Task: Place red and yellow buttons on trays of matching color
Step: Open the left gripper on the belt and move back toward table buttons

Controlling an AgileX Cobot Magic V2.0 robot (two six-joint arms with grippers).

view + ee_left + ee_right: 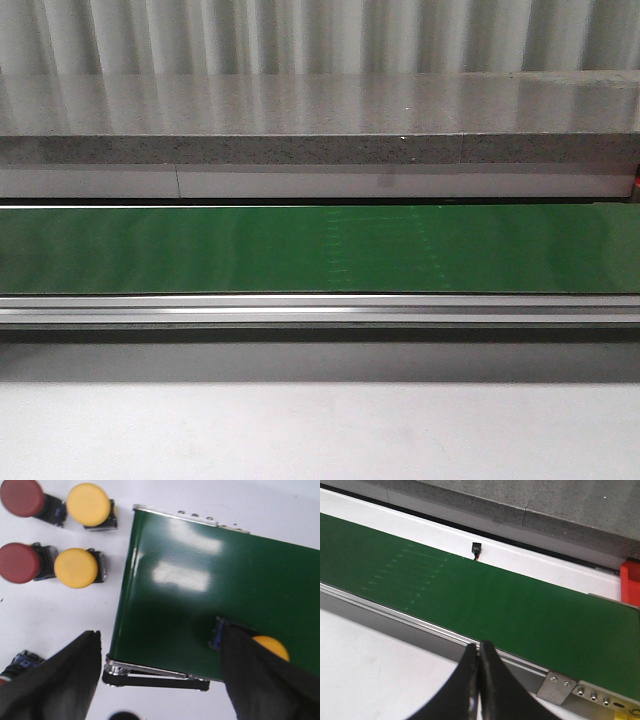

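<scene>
Two red buttons (20,530) with round domed caps are seen in the left wrist view, lying on the white table (45,620) one beside the other. Next to each, a yellow button (82,537) with a round cap on a dark body is set. The end of the green conveyor belt (200,595) is seen beside this group. On the belt, another yellow button (270,647) is partly hidden behind one finger of the left gripper (160,675), whose fingers are spread wide, with nothing clasped between them.

In the right wrist view, the right gripper (479,680) is pressed fully together, with nothing between its fingers, above the belt's near rail. A red tray (631,582) is glimpsed at the belt's far end; its contents cannot be told.
</scene>
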